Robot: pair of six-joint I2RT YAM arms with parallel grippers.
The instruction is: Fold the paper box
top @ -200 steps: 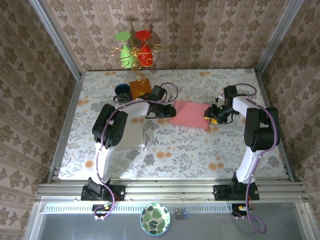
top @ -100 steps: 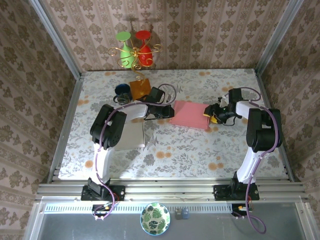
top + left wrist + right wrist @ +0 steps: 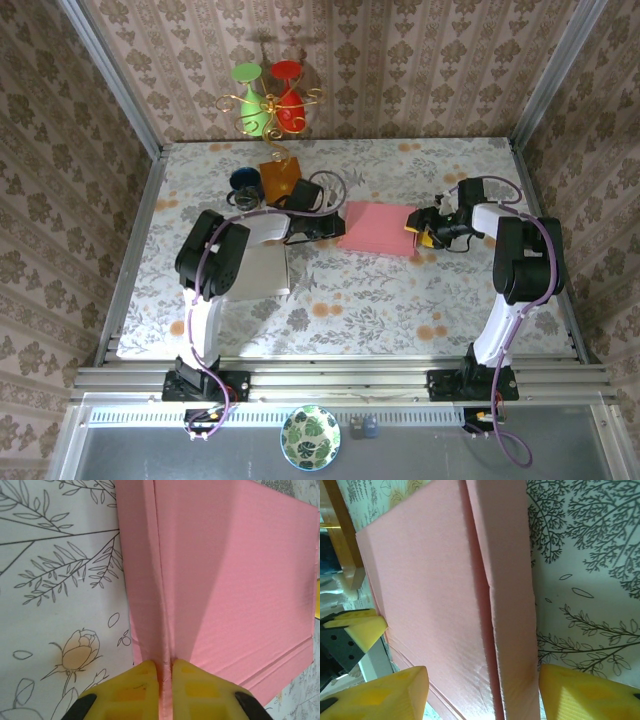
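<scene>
The pink paper box [image 3: 380, 228] lies flat in the middle of the table. My left gripper [image 3: 340, 228] is at its left edge, and in the left wrist view the yellow fingers [image 3: 142, 682] are shut on a raised fold of the paper box [image 3: 225, 580]. My right gripper [image 3: 415, 228] is at the box's right edge. In the right wrist view this gripper [image 3: 482, 685] stands open, straddling the box's [image 3: 430, 590] right side flap [image 3: 510, 605]; neither finger presses it. A yellow finger of the left gripper [image 3: 365, 625] shows at the box's far side.
An orange wooden block [image 3: 280, 175] and a dark cup [image 3: 243, 181] sit behind the left gripper. A pale sheet [image 3: 262, 270] lies front left. Green and red glasses on a gold stand [image 3: 268, 95] hang at the back wall. A patterned bowl [image 3: 310, 437] sits below the table rail.
The left gripper's jaws have closed on the box's left fold. The right gripper's jaws have spread wider.
</scene>
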